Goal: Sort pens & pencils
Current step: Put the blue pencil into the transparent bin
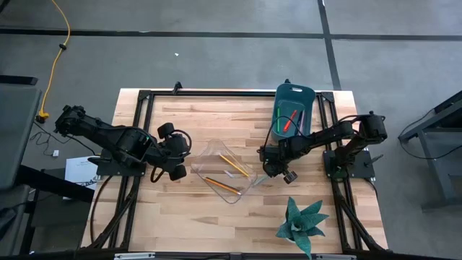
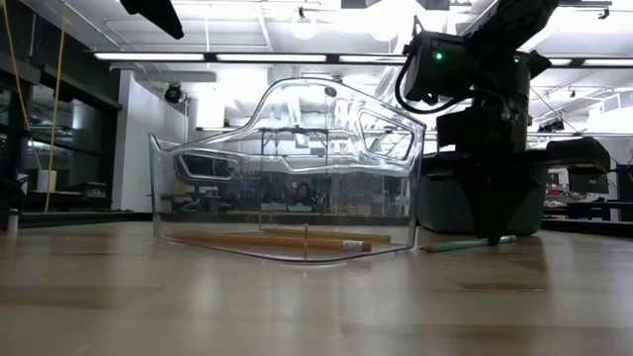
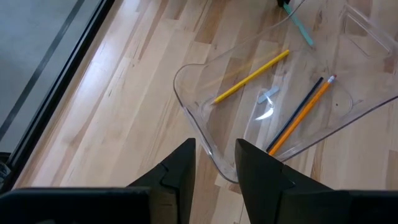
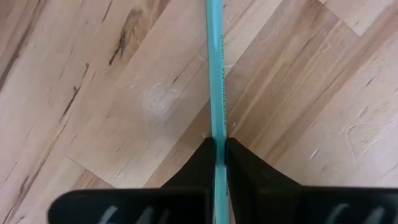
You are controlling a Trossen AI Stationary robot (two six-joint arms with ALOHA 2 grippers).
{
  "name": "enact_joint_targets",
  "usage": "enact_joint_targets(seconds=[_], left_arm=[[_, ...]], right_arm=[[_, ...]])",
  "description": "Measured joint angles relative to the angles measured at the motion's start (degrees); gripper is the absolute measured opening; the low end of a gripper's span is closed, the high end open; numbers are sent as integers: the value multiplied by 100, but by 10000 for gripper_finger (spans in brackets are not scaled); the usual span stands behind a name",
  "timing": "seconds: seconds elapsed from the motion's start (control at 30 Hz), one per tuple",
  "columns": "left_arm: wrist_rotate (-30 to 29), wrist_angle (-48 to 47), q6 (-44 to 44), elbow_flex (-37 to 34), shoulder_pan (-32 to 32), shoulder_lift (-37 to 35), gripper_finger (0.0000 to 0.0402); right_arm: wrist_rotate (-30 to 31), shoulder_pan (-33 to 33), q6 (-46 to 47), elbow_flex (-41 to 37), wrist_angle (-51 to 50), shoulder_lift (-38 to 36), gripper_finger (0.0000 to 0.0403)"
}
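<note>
Clear tray (image 2: 287, 168) nearest; right claw (image 4: 219, 146) pinching teal pencil (image 4: 216, 74) beside it.

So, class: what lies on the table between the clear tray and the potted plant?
Bare wood only. In the high view, nothing sits between the clear tray and the potted plant; the teal pencil lies off the tray's right end.

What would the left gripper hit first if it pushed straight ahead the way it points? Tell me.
Most likely the rim of the clear tray, which sits just ahead of the left gripper; its open fingers are still above that rim, though depth is uncertain.
</note>
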Motion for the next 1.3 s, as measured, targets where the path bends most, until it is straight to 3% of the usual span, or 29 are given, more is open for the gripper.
enact_joint_targets(seconds=[0.77, 1.3], left_arm=[[-2, -22, 149, 0, -2, 0, 101], [-2, -28, 243, 0, -2, 1, 101]], right_arm=[[-179, 457, 136, 195, -581, -18, 1], [-170, 794, 917, 205, -907, -915, 0]])
